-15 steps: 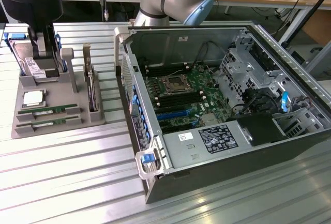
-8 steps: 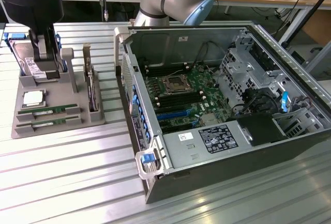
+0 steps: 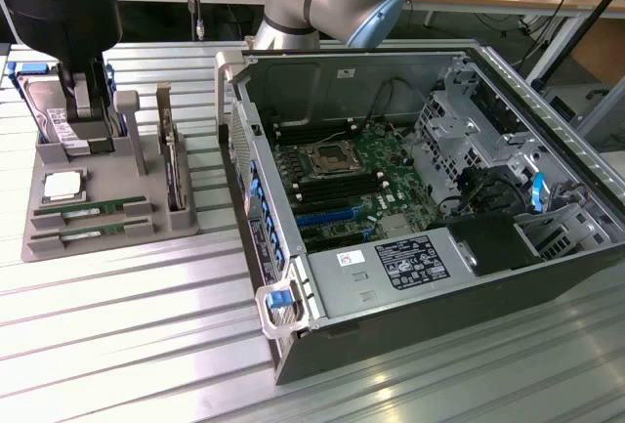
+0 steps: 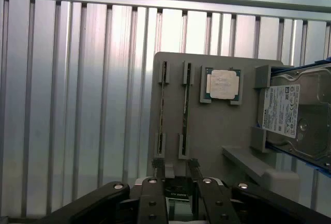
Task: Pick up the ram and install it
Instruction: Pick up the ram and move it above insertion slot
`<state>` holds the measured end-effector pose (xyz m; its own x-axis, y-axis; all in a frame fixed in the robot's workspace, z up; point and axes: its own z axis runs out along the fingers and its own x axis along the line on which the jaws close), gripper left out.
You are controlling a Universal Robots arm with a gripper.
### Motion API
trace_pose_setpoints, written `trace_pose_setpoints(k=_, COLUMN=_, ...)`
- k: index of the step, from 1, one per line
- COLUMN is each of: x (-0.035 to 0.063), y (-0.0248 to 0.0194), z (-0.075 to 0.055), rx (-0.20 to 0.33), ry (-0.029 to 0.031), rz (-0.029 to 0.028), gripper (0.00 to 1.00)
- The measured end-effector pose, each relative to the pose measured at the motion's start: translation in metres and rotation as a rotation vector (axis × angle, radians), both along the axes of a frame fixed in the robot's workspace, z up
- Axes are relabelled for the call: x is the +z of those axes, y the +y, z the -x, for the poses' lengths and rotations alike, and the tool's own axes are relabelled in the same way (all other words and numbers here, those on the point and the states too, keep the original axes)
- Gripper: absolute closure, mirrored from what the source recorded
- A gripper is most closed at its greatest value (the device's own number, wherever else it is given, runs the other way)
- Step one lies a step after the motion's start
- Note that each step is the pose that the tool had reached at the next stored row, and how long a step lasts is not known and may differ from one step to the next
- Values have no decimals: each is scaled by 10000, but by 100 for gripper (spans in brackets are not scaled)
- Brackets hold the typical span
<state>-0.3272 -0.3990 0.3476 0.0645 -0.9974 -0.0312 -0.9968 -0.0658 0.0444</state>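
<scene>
At the left of the exterior view: grey parts holder (image 3: 37,177) on the slatted bench (image 3: 146,345), open computer case (image 3: 469,311) at centre-right.
Claw (image 4: 177,164) over the holder, released, fingertips (image 4: 160,166) apart, nothing between them. First ram (image 3: 90,210) and second ram (image 3: 93,231) sit side by side in the holder's slots, below the CPU (image 3: 61,186). Hard drive (image 3: 44,110) and expansion card (image 3: 174,164) stand upright in the holder.
</scene>
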Motion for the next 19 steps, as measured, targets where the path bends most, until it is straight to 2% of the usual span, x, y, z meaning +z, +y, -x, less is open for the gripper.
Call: trace_pose_setpoints(k=19, x=-113, y=0, z=0, rx=0, ry=-1, rz=0, gripper=70)
